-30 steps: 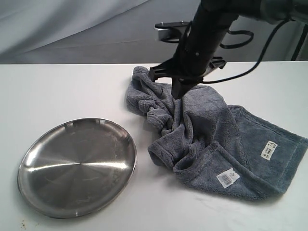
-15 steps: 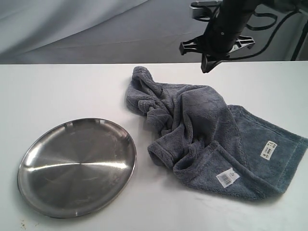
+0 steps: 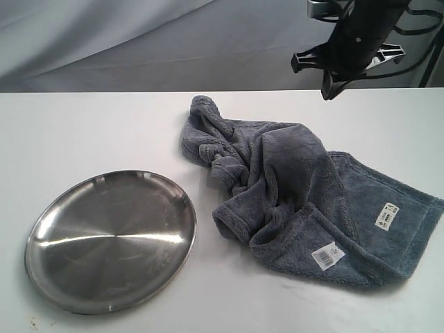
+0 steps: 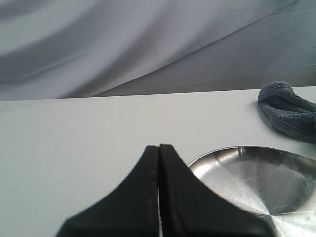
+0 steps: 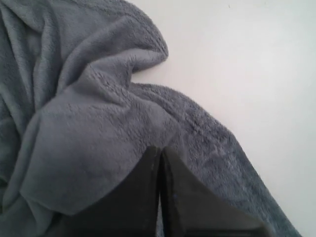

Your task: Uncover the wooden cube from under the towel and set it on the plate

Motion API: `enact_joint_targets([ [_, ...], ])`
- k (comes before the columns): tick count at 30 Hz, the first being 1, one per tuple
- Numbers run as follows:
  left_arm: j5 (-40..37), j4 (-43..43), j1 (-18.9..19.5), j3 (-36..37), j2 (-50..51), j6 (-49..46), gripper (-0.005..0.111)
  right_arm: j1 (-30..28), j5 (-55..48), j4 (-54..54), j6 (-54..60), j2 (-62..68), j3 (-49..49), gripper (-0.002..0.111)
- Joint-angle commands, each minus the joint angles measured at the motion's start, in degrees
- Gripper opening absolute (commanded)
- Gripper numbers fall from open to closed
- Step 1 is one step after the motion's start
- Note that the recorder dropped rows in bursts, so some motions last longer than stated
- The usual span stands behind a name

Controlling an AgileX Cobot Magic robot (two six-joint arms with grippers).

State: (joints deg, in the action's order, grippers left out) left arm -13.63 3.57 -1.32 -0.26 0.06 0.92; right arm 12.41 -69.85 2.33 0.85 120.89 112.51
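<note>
The blue-grey towel (image 3: 298,194) lies crumpled and bunched on the white table, right of centre; it also fills the right wrist view (image 5: 89,113). No wooden cube shows in any view. The shiny steel plate (image 3: 111,239) rests empty at the front left, and its rim (image 4: 232,153) shows in the left wrist view. My right gripper (image 3: 327,91) hangs in the air above the towel's far edge, shut with nothing in it (image 5: 159,148). My left gripper (image 4: 159,146) is shut and empty, in the air near the plate, and is outside the exterior view.
A bunched end of the towel (image 4: 286,108) lies beyond the plate in the left wrist view. Two white labels (image 3: 328,256) sit on the towel's front right part. Grey cloth backdrop (image 3: 139,41) hangs behind the table. Bare table surface lies at the far left.
My right gripper has moved level to the back and to the right, away from the folds. The towel and plate have stayed in place.
</note>
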Motion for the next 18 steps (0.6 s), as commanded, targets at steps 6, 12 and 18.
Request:
enact_joint_targets([
  [6,0.54,0.08,-0.22,0.26,-0.06,0.29,0.0,-0.48,-0.12,-2.33,3.8,-8.31,-15.98,0.0],
  [12,0.54,0.08,-0.22,0.26,-0.06,0.29,0.0,-0.48,-0.07,-2.33,3.8,-12.81,-24.0,0.0],
  [18,0.54,0.08,-0.22,0.26,-0.06,0.29,0.0,-0.48,2.73,-1.94,3.9,-18.24,-31.11,0.0],
])
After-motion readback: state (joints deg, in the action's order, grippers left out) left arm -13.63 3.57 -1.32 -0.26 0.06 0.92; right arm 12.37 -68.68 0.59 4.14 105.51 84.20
